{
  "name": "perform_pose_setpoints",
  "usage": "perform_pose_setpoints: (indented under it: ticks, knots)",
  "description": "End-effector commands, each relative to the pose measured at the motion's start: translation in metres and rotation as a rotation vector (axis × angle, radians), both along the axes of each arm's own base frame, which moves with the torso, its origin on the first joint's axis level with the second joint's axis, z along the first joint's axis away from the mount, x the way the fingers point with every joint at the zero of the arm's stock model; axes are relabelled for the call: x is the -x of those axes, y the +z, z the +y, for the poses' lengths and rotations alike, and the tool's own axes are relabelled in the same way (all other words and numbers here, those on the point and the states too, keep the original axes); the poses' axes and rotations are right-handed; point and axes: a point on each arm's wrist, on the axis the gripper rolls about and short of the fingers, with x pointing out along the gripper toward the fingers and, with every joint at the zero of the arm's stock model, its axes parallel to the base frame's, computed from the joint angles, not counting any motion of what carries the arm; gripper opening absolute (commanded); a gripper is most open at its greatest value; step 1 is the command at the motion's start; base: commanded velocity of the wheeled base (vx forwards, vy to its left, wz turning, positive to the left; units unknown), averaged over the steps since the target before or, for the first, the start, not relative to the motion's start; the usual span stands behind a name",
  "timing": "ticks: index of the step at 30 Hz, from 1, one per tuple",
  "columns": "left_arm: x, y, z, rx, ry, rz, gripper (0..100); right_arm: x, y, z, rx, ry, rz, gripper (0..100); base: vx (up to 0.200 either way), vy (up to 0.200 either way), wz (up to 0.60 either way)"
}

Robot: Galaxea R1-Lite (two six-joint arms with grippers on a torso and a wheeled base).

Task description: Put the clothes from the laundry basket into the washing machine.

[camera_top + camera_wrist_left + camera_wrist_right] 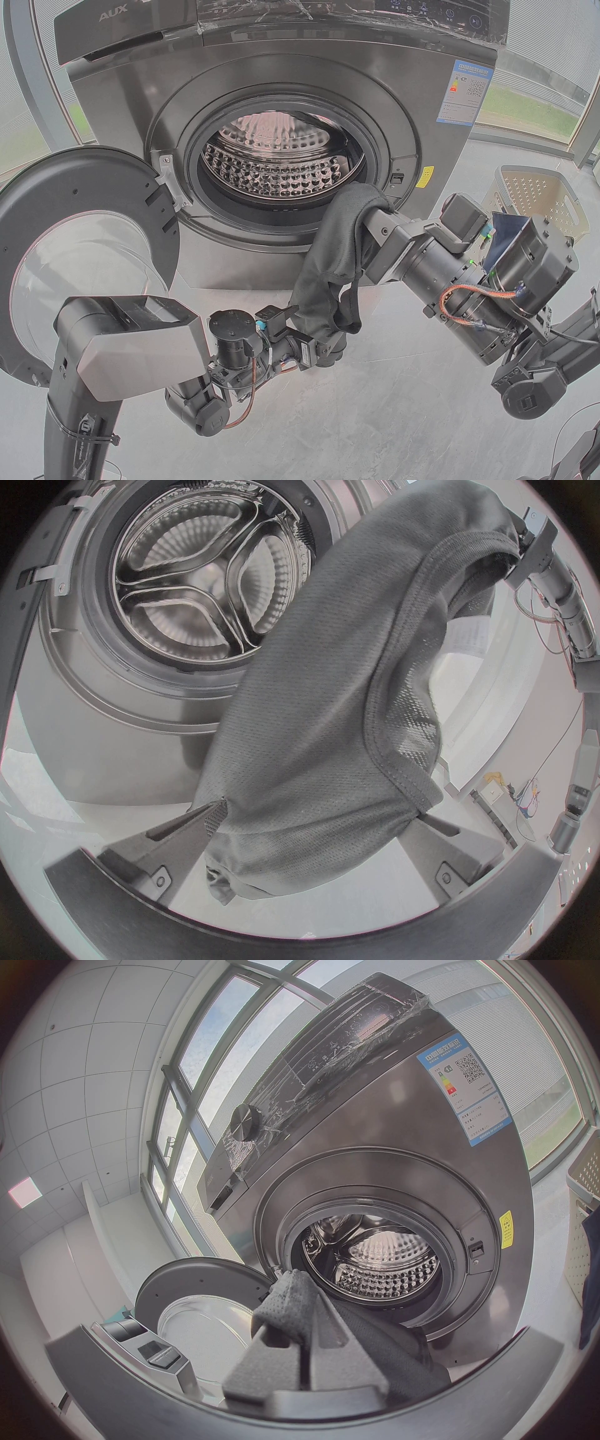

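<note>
Grey floor (406, 406) fronted the washing machine (281, 81). Right gripper (370, 220), clamped on the dark garment (331, 275), sat at the drum opening's (281, 156) 4 o'clock; left gripper (315, 814) gaped wide at the garment's 6 o'clock.

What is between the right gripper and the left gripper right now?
A dark garment, draped from the right gripper down to the left gripper, as the head view shows.

The pale floor (400, 400) carries the washing machine (400, 106), just beyond the fingers (347, 1360) of the right gripper (310, 1310). The laundry basket (544, 187), to their right, seems to rest there too.
</note>
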Motion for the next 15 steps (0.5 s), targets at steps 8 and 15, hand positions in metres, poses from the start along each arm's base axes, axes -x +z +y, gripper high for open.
perform_pose_setpoints:
  ticks: [8,15]
  knots:
    - [0.0,-0.004,-0.012,0.016,-0.012,-0.008,0,0.0,-0.002,0.0,0.002,0.0,0.005,0,0.0,0.0,0.0]
    - [0.005,0.017,-0.008,0.04,0.0,-0.033,0,-0.002,0.0,-0.006,-0.002,-0.019,0.003,0,0.0,0.0,0.0]
